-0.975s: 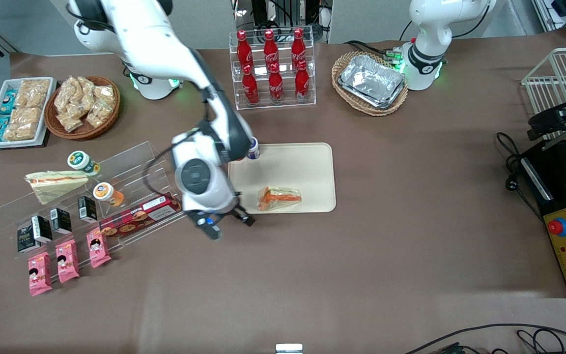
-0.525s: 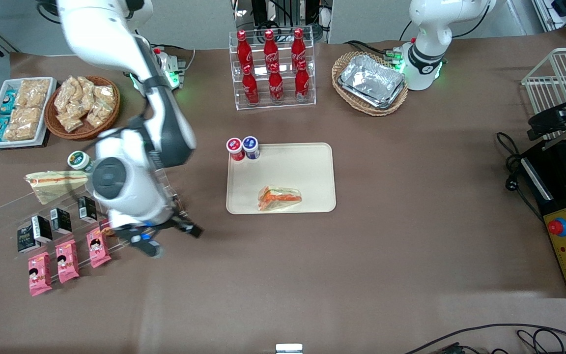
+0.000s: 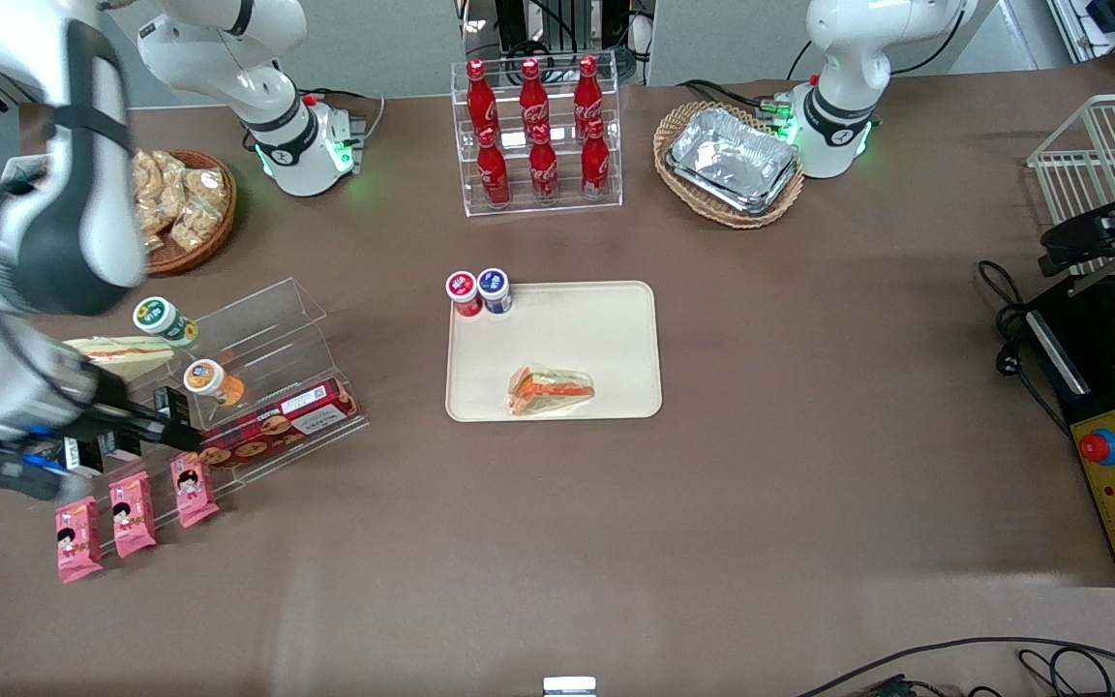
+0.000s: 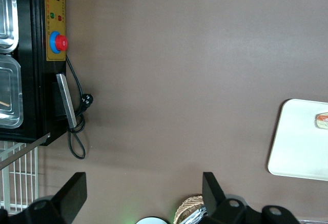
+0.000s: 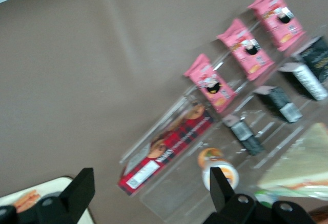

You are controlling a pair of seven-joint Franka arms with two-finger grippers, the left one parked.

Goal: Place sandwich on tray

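Already the sandwich (image 3: pixel 551 389) lies on the tray (image 3: pixel 616 319), well apart from the gripper (image 3: pixel 83 440). Its fingers spread empty above the clear snack rack (image 3: pixel 257 329), so placing looks finished.

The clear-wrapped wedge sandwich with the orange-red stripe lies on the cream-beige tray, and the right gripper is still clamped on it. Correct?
Not quite. The front view shows the clear-wrapped wedge sandwich lying on the cream-beige tray, but the right gripper is open and well away, above the clear acrylic snack shelf toward the working arm's end of the table.
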